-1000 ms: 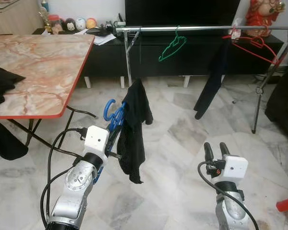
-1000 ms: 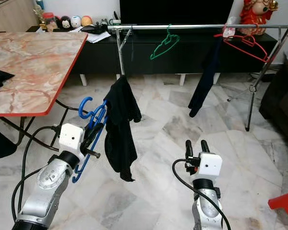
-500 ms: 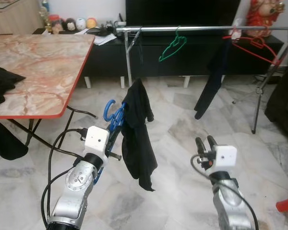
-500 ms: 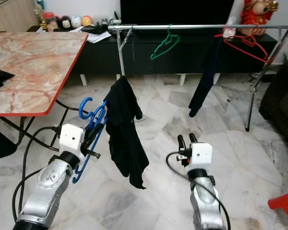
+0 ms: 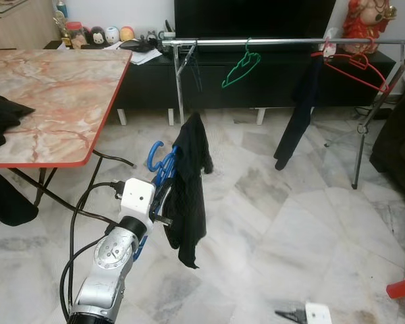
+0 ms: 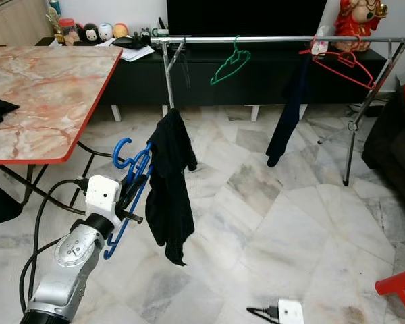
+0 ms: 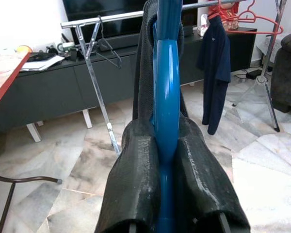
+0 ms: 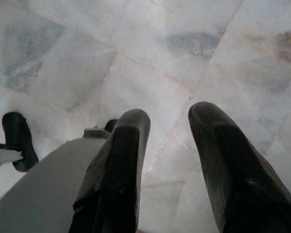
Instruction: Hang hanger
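Blue hanger [image 5: 160,169] under a black garment [image 5: 189,189], grey-veined white marble floor [image 5: 290,223], red-edged marbled table [image 5: 54,94]

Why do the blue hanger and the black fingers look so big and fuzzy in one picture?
Left wrist view: the camera sits right behind the left gripper, so its fingers and the hanger look huge and soft, while the rail behind is sharper. Eye views: evenly lit and sharp, with pale glare on the floor. Right wrist view: the right gripper looks dark and blurry.
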